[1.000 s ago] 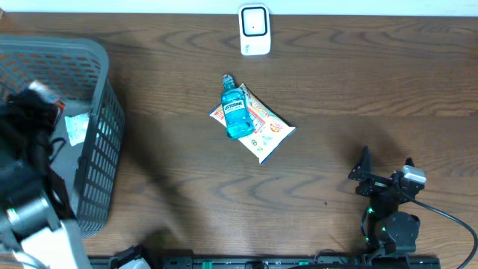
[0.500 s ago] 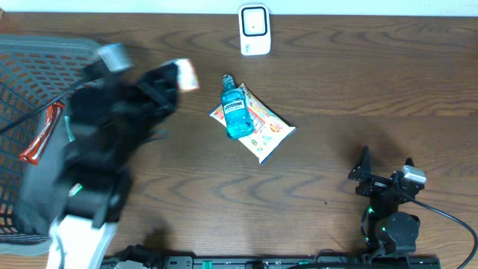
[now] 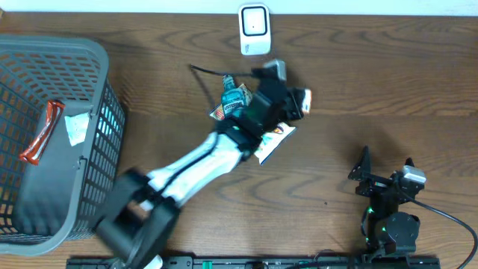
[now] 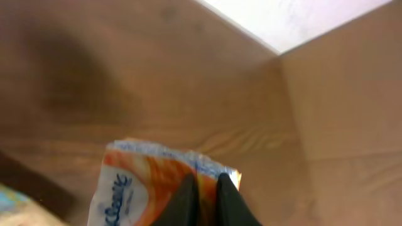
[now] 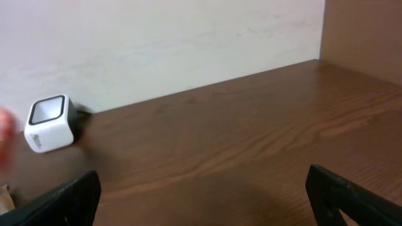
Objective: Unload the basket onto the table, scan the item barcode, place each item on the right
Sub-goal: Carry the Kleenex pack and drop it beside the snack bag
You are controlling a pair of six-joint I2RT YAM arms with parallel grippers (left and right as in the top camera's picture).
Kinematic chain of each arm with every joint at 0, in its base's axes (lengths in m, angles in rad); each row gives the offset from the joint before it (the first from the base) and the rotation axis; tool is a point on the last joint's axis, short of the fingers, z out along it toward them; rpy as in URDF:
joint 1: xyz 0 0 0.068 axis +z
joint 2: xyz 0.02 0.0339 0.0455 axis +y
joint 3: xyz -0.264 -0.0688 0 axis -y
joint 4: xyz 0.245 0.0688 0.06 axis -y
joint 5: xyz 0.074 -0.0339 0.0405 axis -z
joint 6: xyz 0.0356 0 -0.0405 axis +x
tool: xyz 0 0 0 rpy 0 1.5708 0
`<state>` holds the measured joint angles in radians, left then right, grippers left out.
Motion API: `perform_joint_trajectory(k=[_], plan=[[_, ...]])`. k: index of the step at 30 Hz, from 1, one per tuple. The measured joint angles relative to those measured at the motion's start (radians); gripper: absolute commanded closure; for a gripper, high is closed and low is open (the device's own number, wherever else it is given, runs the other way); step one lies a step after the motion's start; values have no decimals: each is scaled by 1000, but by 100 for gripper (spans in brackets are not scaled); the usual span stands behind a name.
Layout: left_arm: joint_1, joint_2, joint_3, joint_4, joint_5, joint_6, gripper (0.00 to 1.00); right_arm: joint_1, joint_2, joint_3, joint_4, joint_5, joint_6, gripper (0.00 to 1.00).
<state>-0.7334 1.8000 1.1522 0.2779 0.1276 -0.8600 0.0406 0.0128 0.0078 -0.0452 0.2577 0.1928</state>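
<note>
My left fingers are clamped tight on the edge of a small orange-and-white tissue pack (Kleenex lettering on it, bit blurry). From above, the pack sits in my grip over the middle of the brown surface. It's just right of a blue mouthwash bottle that lies on a colourful snack packet. My arm stretches over both of them from the near left. The white scanner stands at the far edge, a bit left of the pack and well apart from it.

My right fingers are spread wide with nothing between them, sitting at the near right of the surface. From that wrist I can see the scanner off to the far left.

Way over on the left is a grey plastic basket with a red-orange item and a small white packet lying in it.
</note>
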Motion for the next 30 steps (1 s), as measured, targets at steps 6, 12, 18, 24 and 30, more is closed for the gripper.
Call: perform_joint_trajectory(k=[6, 12, 18, 24, 30], plan=[[-18, 166, 0, 35, -29, 0, 92, 0, 0, 0, 0, 0, 0, 1], [-18, 204, 0, 39, -38, 3, 31, 0, 0, 0, 0, 0, 0, 1], [-13, 150, 0, 11, -46, 26, 19, 0, 0, 0, 0, 0, 0, 1], [32, -93, 47, -248, -54, 123, 19, 0, 0, 0, 0, 0, 0, 1], [91, -348, 205, -608, -222, 331, 18, 0, 0, 0, 0, 0, 0, 1]])
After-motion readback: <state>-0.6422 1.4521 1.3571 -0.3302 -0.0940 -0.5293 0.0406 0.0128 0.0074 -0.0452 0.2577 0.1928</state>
